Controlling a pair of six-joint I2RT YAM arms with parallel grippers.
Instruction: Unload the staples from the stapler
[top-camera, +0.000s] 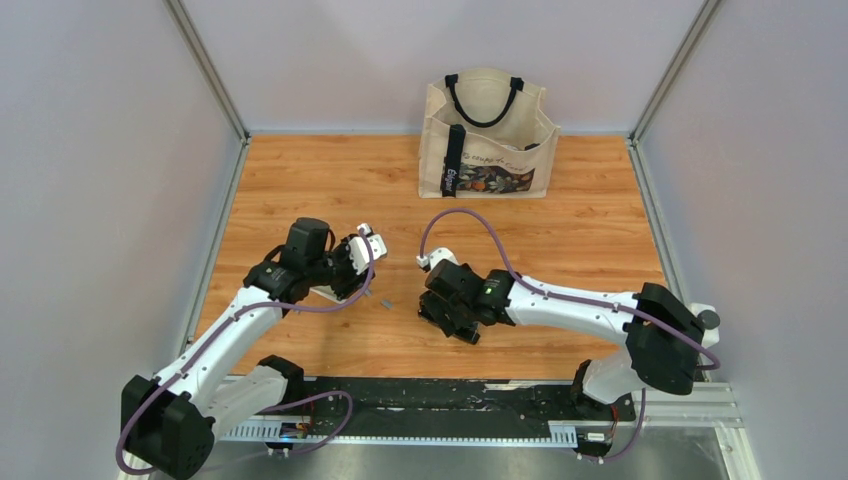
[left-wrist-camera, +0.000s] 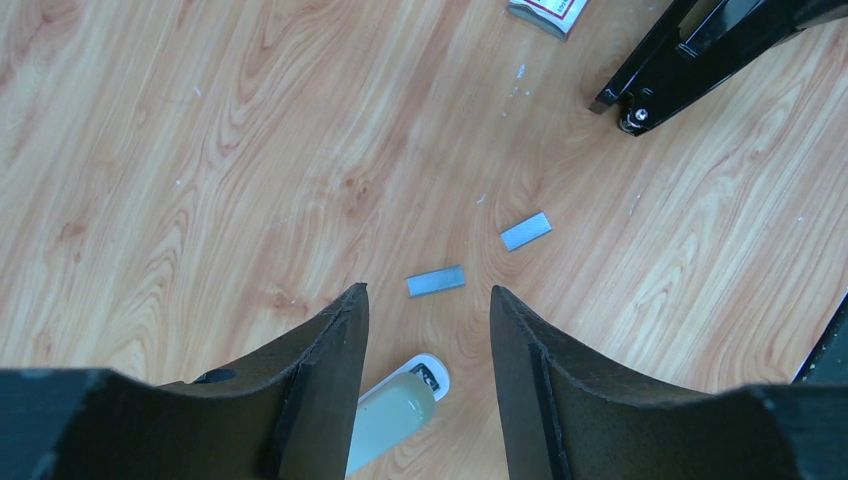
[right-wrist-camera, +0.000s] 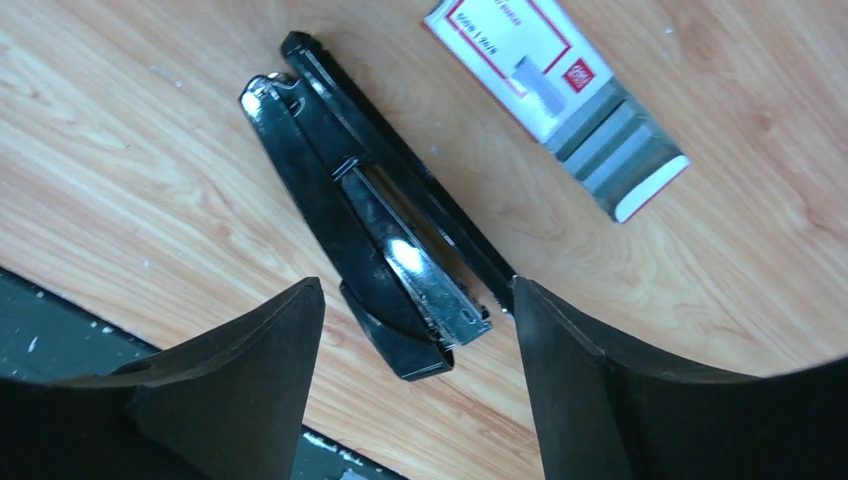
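The left arm (top-camera: 215, 345) and right arm (top-camera: 570, 305): identical white tubular links joined by bulky black joint housings. Large black shoulder housings (top-camera: 165, 430) sit nearest the bases. A grey-purple cable (top-camera: 460, 212) loops along each. The left gripper (left-wrist-camera: 428, 300) and right gripper (right-wrist-camera: 415, 295): matte black, wedge-shaped fingers (left-wrist-camera: 330, 380) with grainy edges. A white fitting (top-camera: 372, 243), possibly a camera mount, caps the left wrist.

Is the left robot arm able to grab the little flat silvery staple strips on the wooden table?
Probably yes: the left gripper hangs open right by the nearer silvery staple strip, and nothing covers it. Lying flat, it may be hard to pinch.
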